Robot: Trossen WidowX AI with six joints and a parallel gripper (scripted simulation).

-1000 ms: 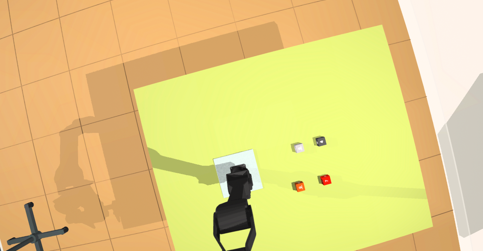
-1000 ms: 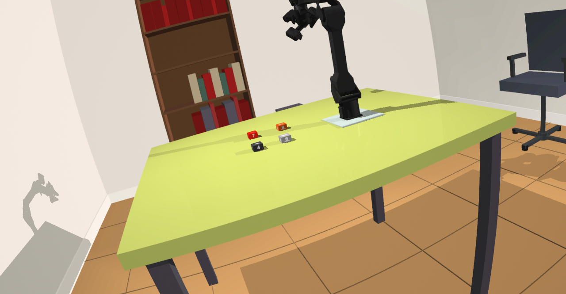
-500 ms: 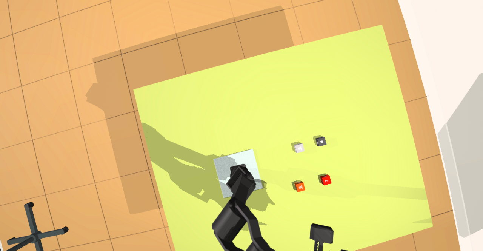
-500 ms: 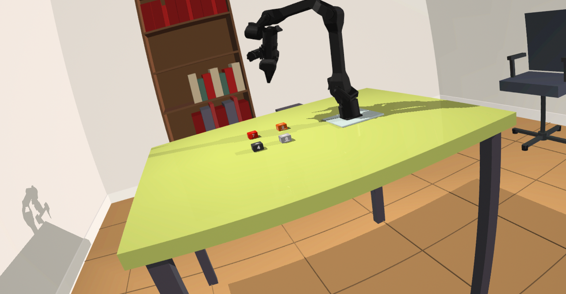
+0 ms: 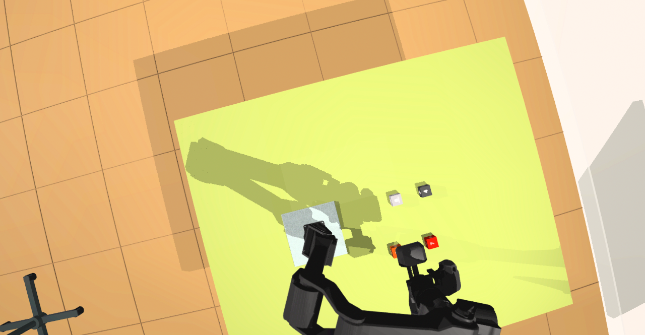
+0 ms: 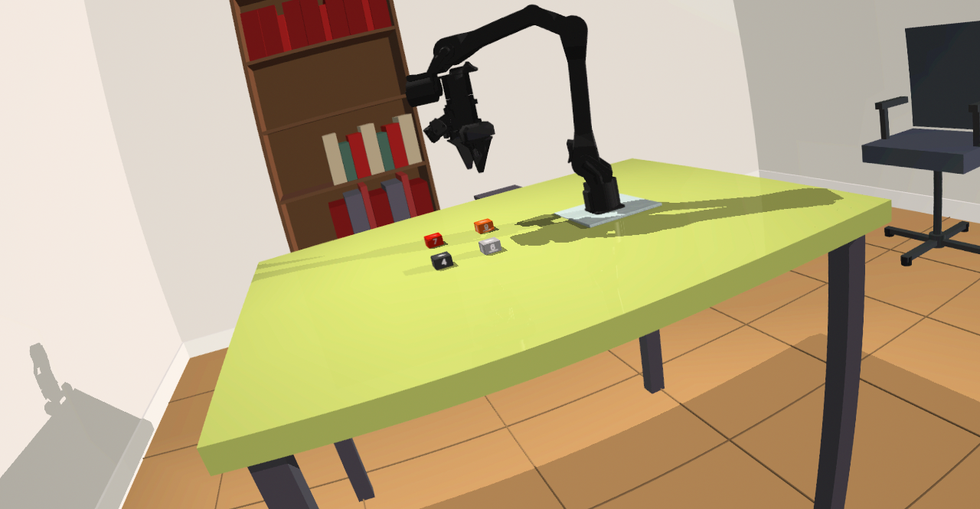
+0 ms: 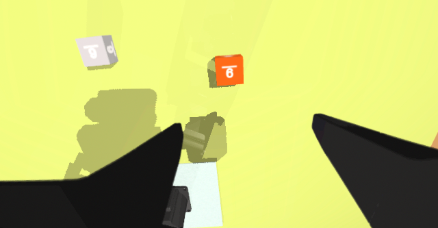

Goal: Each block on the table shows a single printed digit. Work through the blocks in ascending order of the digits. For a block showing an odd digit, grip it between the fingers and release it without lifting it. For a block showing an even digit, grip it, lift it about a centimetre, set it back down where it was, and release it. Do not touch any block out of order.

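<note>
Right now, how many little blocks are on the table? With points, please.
4. A red cube (image 5: 431, 242) (image 6: 432, 239) and orange cube (image 5: 394, 251) (image 6: 483, 226) nearer the bookcase (image 6: 266, 135); a black cube (image 5: 425, 191) (image 6: 441, 260) and pale grey cube (image 5: 395, 199) (image 6: 490, 246) farther. The arm could hide others.

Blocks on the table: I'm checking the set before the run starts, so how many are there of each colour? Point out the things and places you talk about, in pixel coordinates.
Black (image 5: 424, 191) (image 6: 442, 261): 1
White (image 5: 395, 199): 1
Red (image 5: 431, 242) (image 6: 432, 240): 1
Orange (image 5: 394, 252) (image 6: 483, 226) (image 7: 229, 71): 1
Total: 4 blocks
</note>
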